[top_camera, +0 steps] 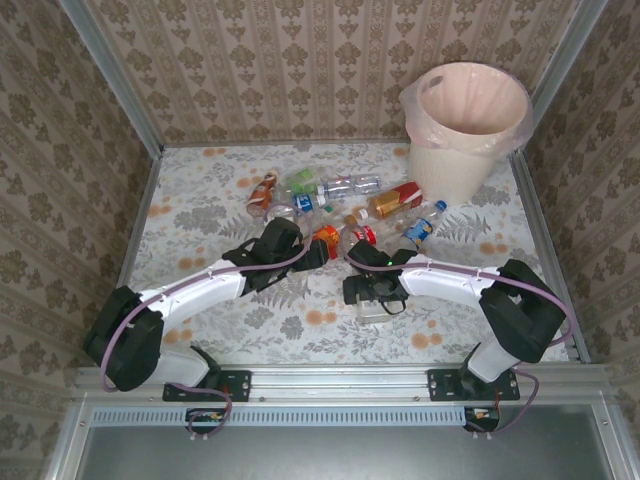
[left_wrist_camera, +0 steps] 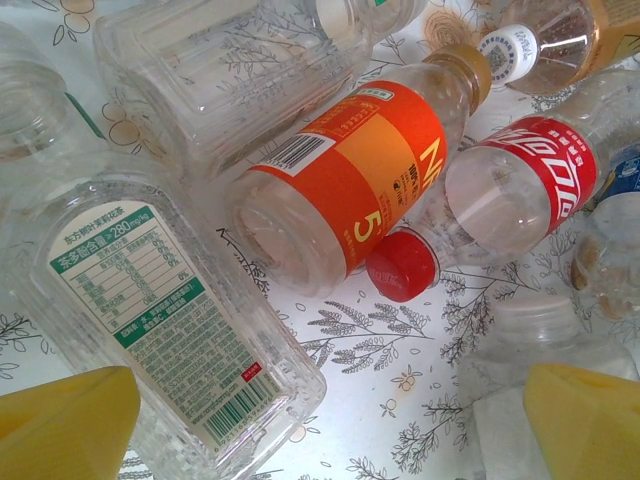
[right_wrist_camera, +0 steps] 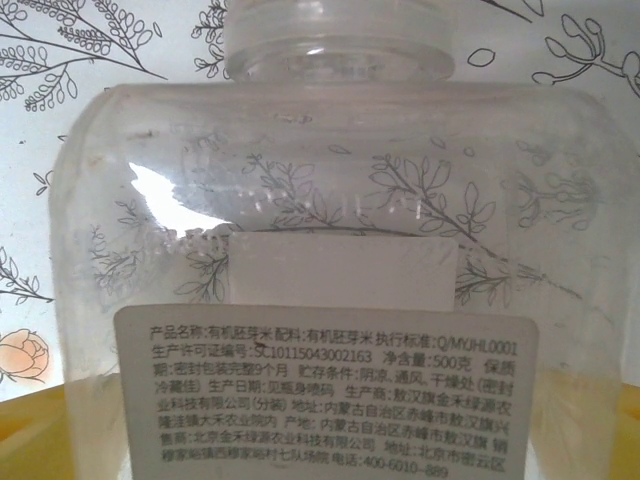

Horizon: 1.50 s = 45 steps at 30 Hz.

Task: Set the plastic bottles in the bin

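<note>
Several plastic bottles (top_camera: 335,200) lie in a cluster mid-table, left of the cream bin (top_camera: 470,110) with its pinkish liner at the back right. My left gripper (top_camera: 312,252) is open low over the cluster's near edge. In the left wrist view its yellow fingertips (left_wrist_camera: 60,425) flank bare tablecloth and the base of a clear green-labelled bottle (left_wrist_camera: 150,310); beyond lie an orange-labelled bottle (left_wrist_camera: 350,190) and a red-labelled one (left_wrist_camera: 520,180). My right gripper (top_camera: 368,292) is open astride a clear square white-labelled bottle (right_wrist_camera: 320,220), its fingertips (right_wrist_camera: 45,440) at either side.
Patterned walls enclose the floral tablecloth (top_camera: 200,210) on three sides. A blue-labelled bottle (top_camera: 424,224) and a brownish one (top_camera: 395,200) lie close to the bin's foot. A metal rail (top_camera: 330,380) runs along the near edge by the arm bases.
</note>
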Each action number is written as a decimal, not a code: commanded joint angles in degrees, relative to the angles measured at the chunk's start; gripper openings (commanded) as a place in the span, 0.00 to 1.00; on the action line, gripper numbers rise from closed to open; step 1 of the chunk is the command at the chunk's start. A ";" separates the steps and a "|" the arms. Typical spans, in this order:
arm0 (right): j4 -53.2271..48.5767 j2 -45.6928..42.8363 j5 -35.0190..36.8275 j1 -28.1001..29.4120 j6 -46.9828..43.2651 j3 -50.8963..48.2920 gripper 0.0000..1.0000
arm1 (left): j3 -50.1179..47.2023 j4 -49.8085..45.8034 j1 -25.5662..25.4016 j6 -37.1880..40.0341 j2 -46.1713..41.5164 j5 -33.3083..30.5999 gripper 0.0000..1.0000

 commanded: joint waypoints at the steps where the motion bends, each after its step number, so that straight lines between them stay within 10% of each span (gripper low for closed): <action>1: -0.62 -1.00 1.04 -0.49 0.47 -0.56 0.94 | 1.70 -1.16 0.29 -0.32 0.93 0.06 1.00; 12: -0.05 -10.87 3.67 -1.95 -6.27 0.84 0.79 | 2.12 -2.31 0.24 -0.47 0.38 -1.33 1.00; 22: 11.97 -19.65 -2.59 -15.12 -17.83 9.80 0.75 | 2.79 -3.35 0.25 -1.10 -4.02 -7.36 1.00; 45: 13.86 7.40 2.85 -41.17 -32.92 56.17 0.76 | -2.32 -6.61 0.68 -9.01 -9.45 -14.41 1.00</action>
